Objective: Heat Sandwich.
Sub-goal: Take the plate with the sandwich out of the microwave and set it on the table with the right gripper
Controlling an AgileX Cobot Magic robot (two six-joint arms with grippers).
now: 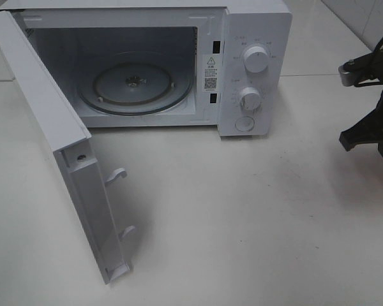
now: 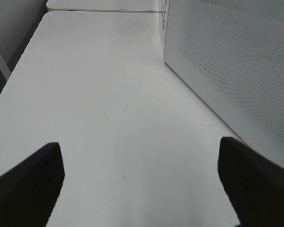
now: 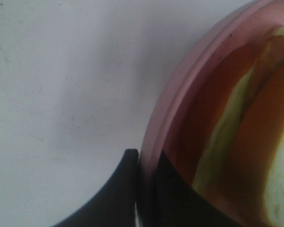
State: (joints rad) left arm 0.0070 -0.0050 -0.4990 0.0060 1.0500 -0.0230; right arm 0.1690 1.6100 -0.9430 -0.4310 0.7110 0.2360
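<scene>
Right claw (image 3: 142,189) pinches the thin rim of the round pink plate (image 3: 180,109) holding the sandwich (image 3: 236,142). Held by one edge, it might tip or slip, spilling the sandwich before the open white microwave (image 1: 255,38).

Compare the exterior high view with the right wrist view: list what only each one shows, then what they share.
Only the exterior high view: the white microwave oven with its door swung open and its round glass turntable bare.
Only the right wrist view: the round pink plate carrying the sandwich, with the right end effector shut on the plate's rim.
Both: the white tabletop.
</scene>
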